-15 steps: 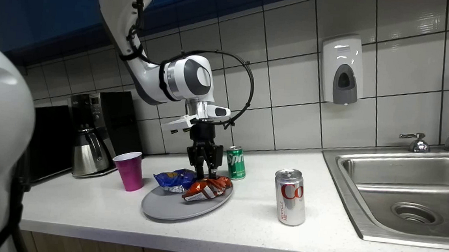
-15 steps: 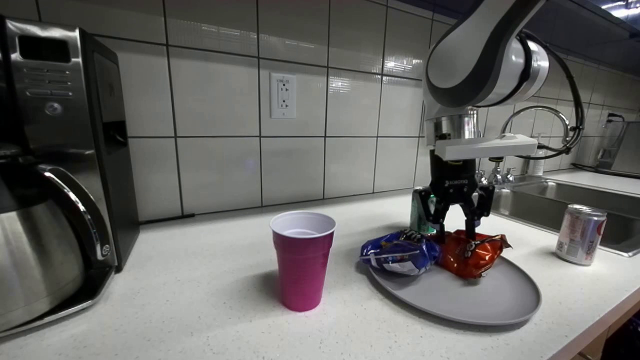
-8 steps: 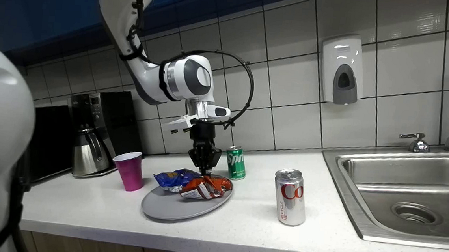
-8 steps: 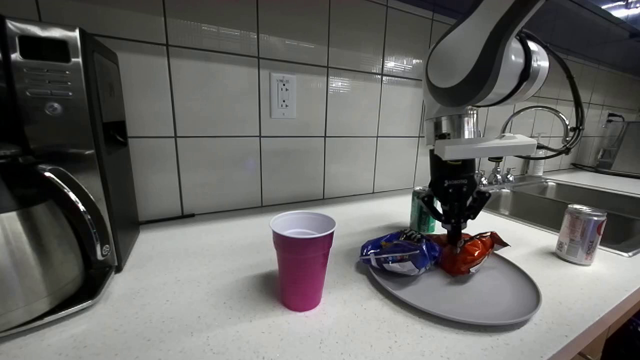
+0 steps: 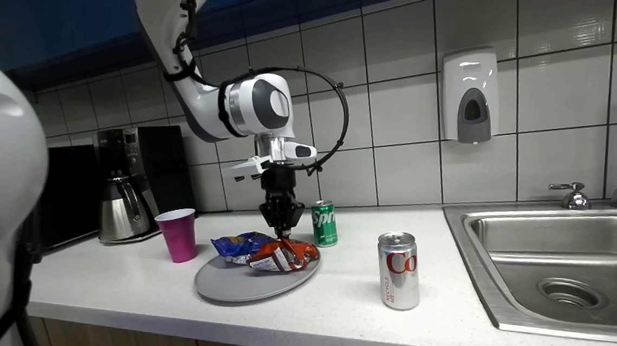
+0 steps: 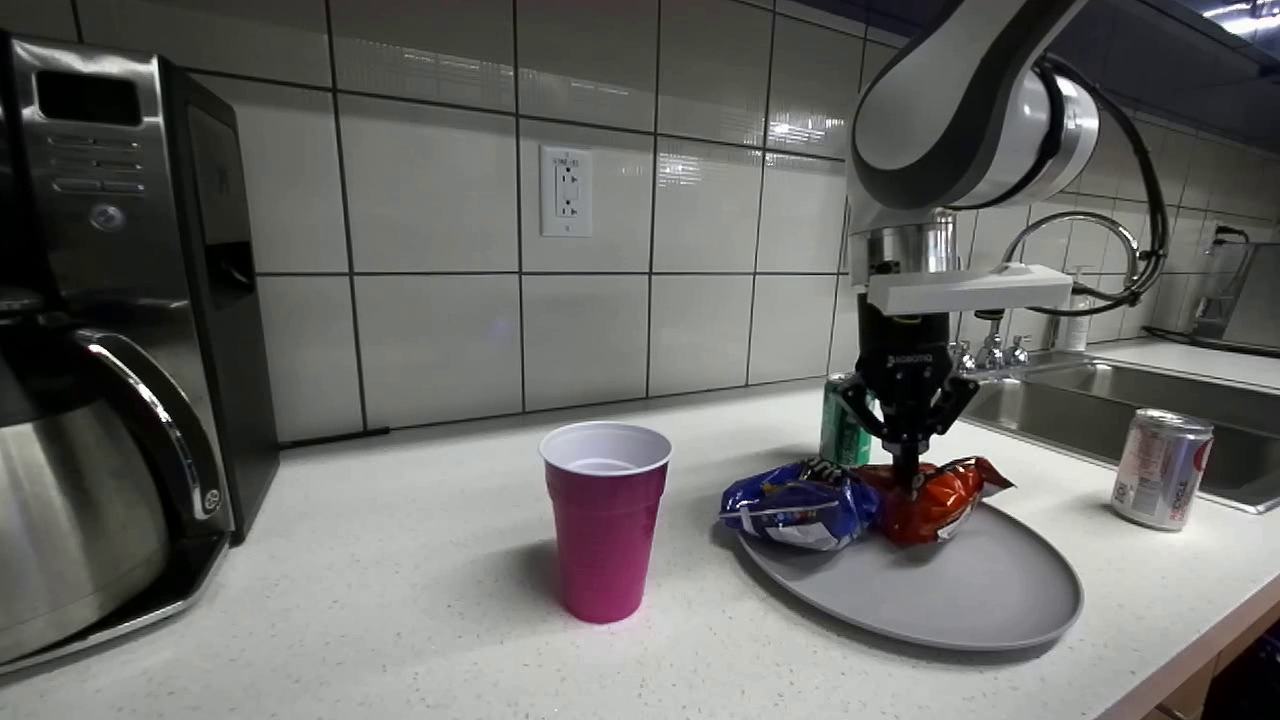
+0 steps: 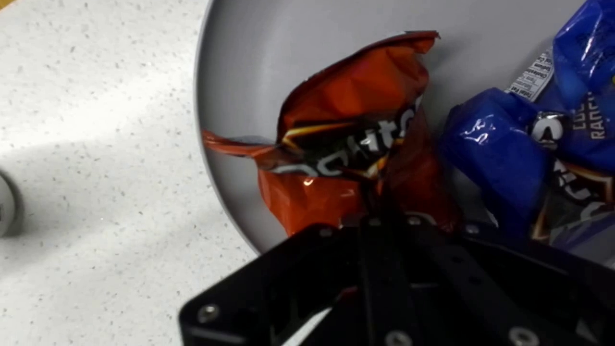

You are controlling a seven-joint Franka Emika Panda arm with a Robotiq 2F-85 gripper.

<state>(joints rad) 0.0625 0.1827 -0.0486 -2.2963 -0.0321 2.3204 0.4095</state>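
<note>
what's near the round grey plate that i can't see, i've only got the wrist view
Observer: A green metal Sprite can stands upright on the wall side of the plate.

Operator: anything else hidden from me

Observer: A magenta plastic cup stands off the plate, on the side of the blue foil chip bag.

Operator: and which way do the jaws point

Observer: Downward in both exterior views, closed on the upper part of the crumpled orange-red foil chip bag.

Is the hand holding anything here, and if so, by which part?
Yes: the hand grips the red chip bag by a pinched fold of its upper side, near the middle.
</note>
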